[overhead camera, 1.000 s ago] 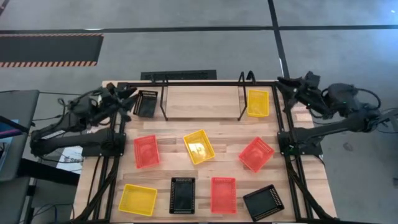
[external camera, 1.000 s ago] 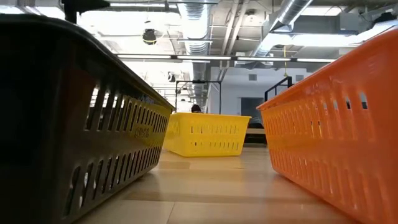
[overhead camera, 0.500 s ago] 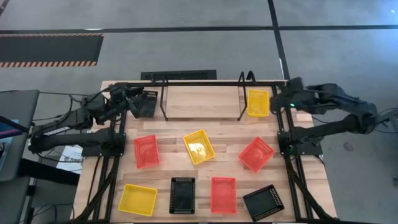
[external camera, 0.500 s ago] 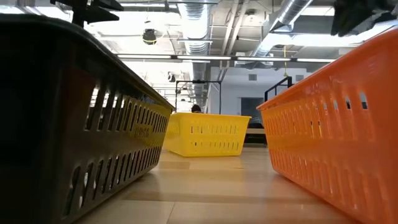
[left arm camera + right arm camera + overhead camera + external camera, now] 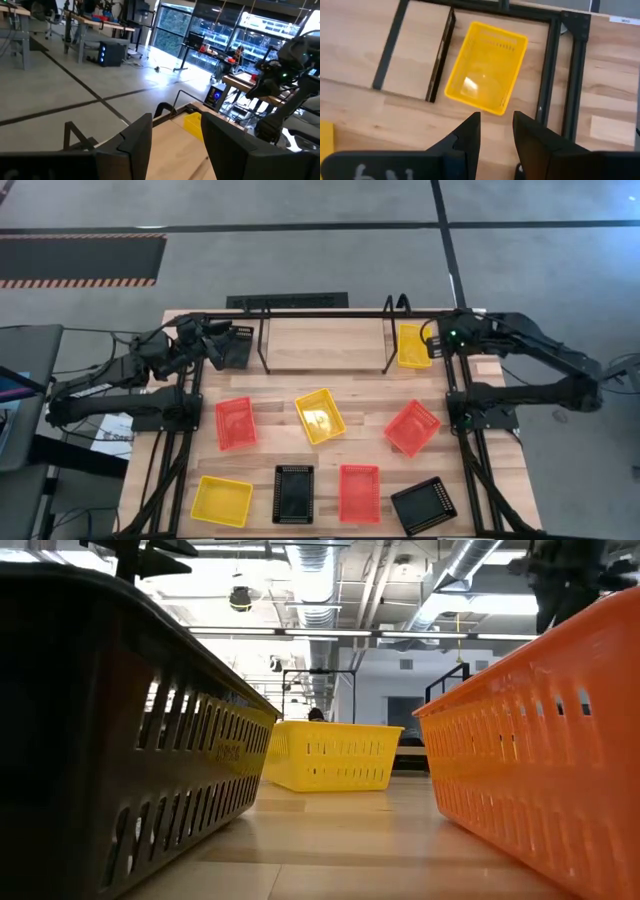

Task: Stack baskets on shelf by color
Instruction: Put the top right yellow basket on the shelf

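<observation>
The yellow basket point(image 5: 415, 345) is lying at the far right of the tabletop point(image 5: 330, 405), just outside the shelf point(image 5: 325, 332) and touching or nearly touching its right end loop, inside the black frame. Its long axis is running roughly twelve to six in the overhead view, only slightly tilted. The right end effector point(image 5: 432, 342) is hovering just at the basket's three o'clock edge, so you are looking at a short move toward nine o'clock to get over it. In the right wrist view the yellow basket point(image 5: 486, 67) is sitting directly ahead of the right end effector point(image 5: 496, 131), whose fingers point(image 5: 470, 132) are standing partly apart with nothing between them.

The left end effector point(image 5: 212, 345) is hanging over at the shelf's left end, beside a black basket point(image 5: 236, 347), well apart from the yellow one; in the left wrist view its fingers point(image 5: 137, 137) are also partly open and empty. You would judge the right arm clearly the nearer.
</observation>
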Motion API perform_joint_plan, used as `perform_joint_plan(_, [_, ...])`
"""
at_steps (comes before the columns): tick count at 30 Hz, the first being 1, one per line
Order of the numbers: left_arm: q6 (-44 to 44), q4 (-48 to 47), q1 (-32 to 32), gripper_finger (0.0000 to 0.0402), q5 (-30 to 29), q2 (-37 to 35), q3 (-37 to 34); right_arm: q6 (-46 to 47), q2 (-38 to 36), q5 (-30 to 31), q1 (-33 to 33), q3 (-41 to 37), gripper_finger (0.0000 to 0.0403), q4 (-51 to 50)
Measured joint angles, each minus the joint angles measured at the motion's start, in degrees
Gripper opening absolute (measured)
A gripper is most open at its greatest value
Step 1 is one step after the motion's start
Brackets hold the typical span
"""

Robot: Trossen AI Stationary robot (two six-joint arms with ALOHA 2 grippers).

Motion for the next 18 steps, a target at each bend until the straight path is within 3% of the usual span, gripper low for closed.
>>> perform_joint_plan(10, [-0.87,-0.84,0.0,0.0158,0.02,0.02,0.0,-9.57,0.91,-12.61,-15.23,-17.12,0.0136,16.39])
perform_joint_plan(18, [-2.08,-2.52,0.0,0.0158,0.04,0.02,0.0,-13.76,5.74,-17.26,-25.68,-19.71,0.0136,22.94])
